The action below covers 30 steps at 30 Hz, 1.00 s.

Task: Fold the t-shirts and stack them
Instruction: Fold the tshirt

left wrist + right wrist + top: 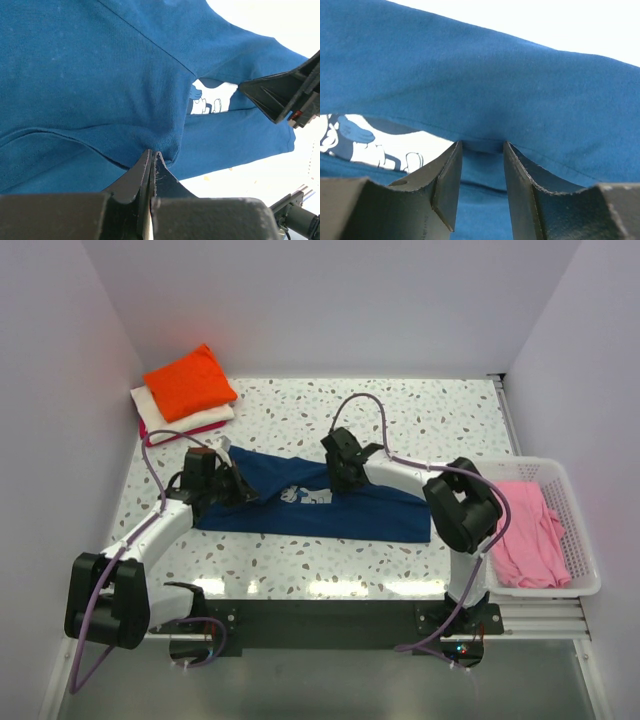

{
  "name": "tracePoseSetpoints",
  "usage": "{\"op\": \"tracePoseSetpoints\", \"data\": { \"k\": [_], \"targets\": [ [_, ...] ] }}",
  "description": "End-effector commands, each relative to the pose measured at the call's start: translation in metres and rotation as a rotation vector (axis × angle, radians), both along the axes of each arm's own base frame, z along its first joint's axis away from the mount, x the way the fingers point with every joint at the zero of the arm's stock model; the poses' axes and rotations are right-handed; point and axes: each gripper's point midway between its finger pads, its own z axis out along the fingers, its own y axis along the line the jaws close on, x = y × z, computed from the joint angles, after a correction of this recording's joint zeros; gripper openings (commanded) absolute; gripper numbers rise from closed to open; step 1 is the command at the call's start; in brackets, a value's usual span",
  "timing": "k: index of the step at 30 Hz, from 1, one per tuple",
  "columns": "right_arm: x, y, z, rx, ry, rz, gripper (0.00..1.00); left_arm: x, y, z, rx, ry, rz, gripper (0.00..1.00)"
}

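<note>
Looking down from the top camera, the navy tee (360, 512) is laid out across the middle of the speckled table (420, 410), partly folded lengthwise, with its pale print (305, 497) showing near the centre. The left gripper (238, 487) sits at the tee's left end, and its wrist cam shows the jaws pressed tight together, pinching a bunched bit of the blue fabric right at the tips. The right gripper (340, 475) is on the tee's upper edge, just right of the print. Its fingers (447, 175) are clearly spread apart, and a folded edge of the navy cloth runs across the gap at the tips without being squeezed, so nothing is actually gripped there. Over in the upper left corner there's a little pile: the orange tee (190, 380) on top, then the cream tee (195, 418), with the magenta tee (160, 433) peeking out underneath. The pink tee (530, 530) lies crumpled in the white basket (580, 530) on the right side.
</note>
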Motion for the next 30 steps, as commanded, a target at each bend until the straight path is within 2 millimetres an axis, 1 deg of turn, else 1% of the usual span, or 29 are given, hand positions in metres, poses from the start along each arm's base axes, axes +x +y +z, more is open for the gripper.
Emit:
{"op": "tracePoseSetpoints", "data": {
  "k": [1, 3, 7, 10, 11, 13, 14, 20, 24, 25, 27, 28, 30],
  "targets": [
    [0.018, 0.009, 0.011, 0.005, -0.065, -0.007, 0.42, 0.013, 0.001, 0.022, 0.005, -0.084, -0.015, 0.0],
    [0.02, 0.008, 0.011, 0.001, -0.071, -0.016, 0.42, 0.013, 0.001, 0.023, 0.006, -0.086, -0.016, 0.0],
    [0.022, 0.004, 0.015, -0.001, -0.091, -0.044, 0.26, 0.013, 0.002, 0.023, 0.006, -0.083, -0.015, 0.0],
    [0.022, 0.002, 0.018, -0.003, -0.097, -0.059, 0.18, 0.014, 0.002, 0.023, 0.006, -0.084, -0.015, 0.0],
    [0.023, 0.002, 0.02, -0.001, -0.101, -0.06, 0.11, 0.014, 0.002, 0.023, 0.006, -0.083, -0.013, 0.0],
    [0.022, 0.002, 0.02, -0.002, -0.098, -0.06, 0.05, 0.013, 0.002, 0.022, 0.007, -0.081, -0.012, 0.0],
    [0.022, 0.001, 0.02, -0.006, -0.1, -0.065, 0.0, 0.013, 0.002, 0.022, 0.007, -0.082, -0.014, 0.0],
    [0.02, 0.0, 0.025, 0.001, -0.107, -0.067, 0.0, 0.013, 0.002, 0.022, 0.008, -0.081, -0.015, 0.0],
    [0.018, -0.006, 0.033, -0.004, -0.116, -0.076, 0.0, 0.013, 0.002, 0.022, 0.005, -0.083, -0.019, 0.0],
    [0.017, -0.007, 0.039, 0.0, -0.124, -0.078, 0.0, 0.013, 0.002, 0.023, 0.004, -0.083, -0.018, 0.0],
    [0.014, -0.01, 0.041, -0.006, -0.124, -0.081, 0.0, 0.013, 0.003, 0.023, 0.005, -0.084, -0.015, 0.0],
    [0.013, -0.013, 0.046, -0.007, -0.13, -0.084, 0.0, 0.011, 0.002, 0.022, 0.004, -0.078, -0.015, 0.0],
    [0.01, -0.016, 0.046, -0.012, -0.127, -0.086, 0.0, 0.011, 0.002, 0.022, 0.001, -0.081, -0.016, 0.0]
  ]
}}
